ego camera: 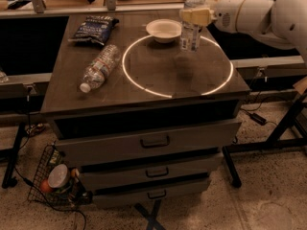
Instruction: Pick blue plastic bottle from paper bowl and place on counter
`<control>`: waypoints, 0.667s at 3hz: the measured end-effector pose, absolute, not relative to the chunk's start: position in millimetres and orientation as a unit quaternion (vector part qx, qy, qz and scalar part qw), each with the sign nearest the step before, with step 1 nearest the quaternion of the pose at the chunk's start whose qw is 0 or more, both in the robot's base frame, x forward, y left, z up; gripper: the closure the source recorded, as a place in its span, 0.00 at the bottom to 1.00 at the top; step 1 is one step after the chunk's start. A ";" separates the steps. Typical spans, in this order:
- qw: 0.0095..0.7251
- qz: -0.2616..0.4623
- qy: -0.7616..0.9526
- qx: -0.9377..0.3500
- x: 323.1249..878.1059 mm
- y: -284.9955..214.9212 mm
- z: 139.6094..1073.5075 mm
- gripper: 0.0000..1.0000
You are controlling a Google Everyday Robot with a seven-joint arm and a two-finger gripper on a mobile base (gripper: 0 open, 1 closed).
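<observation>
The blue plastic bottle point(191, 28), small and clear with a pale label, is held upright just right of the paper bowl point(164, 29). My gripper point(195, 16) reaches in from the right and is shut on the bottle's upper part. The bottle's base is at or just above the counter point(144, 92), near the far right arc of the white ring point(220, 83); I cannot tell whether it touches. The white bowl is empty and sits on the ring's far edge.
A longer ribbed clear bottle point(100, 67) lies on the counter's left side. A dark blue snack bag point(95, 28) lies at the far left. My white arm point(261, 13) spans the upper right. A wire basket point(56, 181) sits on the floor at lower left.
</observation>
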State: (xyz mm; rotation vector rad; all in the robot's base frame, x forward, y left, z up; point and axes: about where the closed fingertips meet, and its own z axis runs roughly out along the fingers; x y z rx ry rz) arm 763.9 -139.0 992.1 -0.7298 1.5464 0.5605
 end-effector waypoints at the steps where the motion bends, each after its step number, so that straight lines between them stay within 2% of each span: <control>1: 0.617 0.252 0.667 -0.334 753.0 -132.2 967.4 0.89; 2: 0.614 0.251 0.660 -0.353 750.4 -130.0 952.9 0.66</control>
